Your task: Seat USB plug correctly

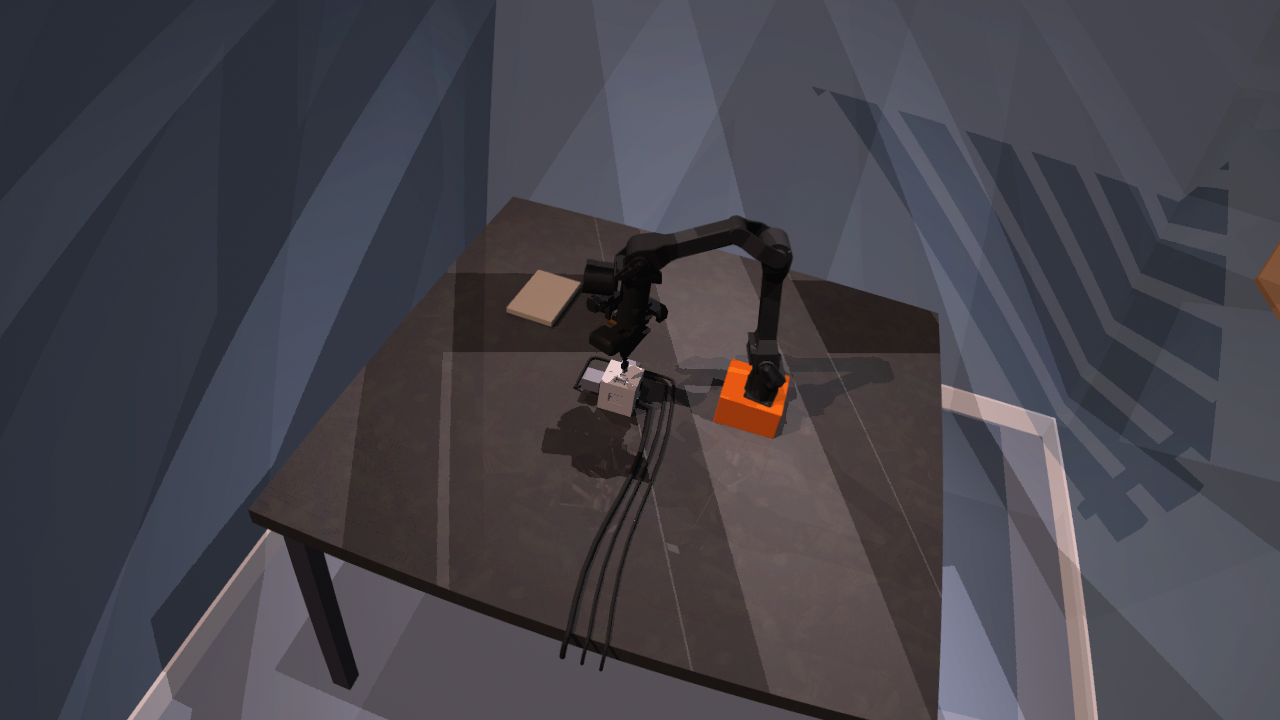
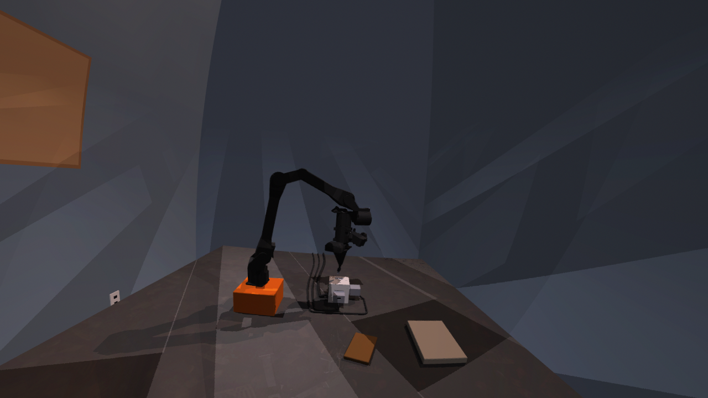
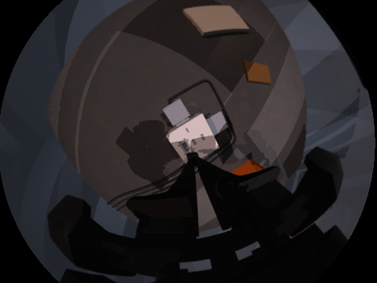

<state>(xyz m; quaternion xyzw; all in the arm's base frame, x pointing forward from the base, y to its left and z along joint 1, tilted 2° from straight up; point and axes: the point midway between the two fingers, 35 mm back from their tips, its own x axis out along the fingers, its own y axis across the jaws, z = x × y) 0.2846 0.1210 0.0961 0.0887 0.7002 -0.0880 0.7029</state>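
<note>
The white power cube point(image 1: 626, 403) point(image 2: 336, 284) point(image 3: 196, 126) stands on the table with socket openings in its top. My gripper point(image 1: 624, 361) point(image 2: 339, 269) point(image 3: 194, 160) points down over the cube's top and is shut on the USB plug, mostly hidden by the fingertips. In the exterior view a small gap shows between the fingertips and the cube's top. A small grey shape shows beside the fingertips in the wrist view. I cannot tell whether the plug's end is inside the socket or just above it, nor which way round it is.
Pale adapters point(image 1: 591, 376) point(image 2: 354, 289) point(image 3: 176, 112) stick out of the cube's sides. Black cables point(image 1: 617, 525) loop around it and run off the table's front edge. The orange base point(image 1: 742, 418) point(image 2: 254, 302) stands beside it. A cream slab point(image 2: 435, 341) and a brown block point(image 2: 360, 347) lie farther off.
</note>
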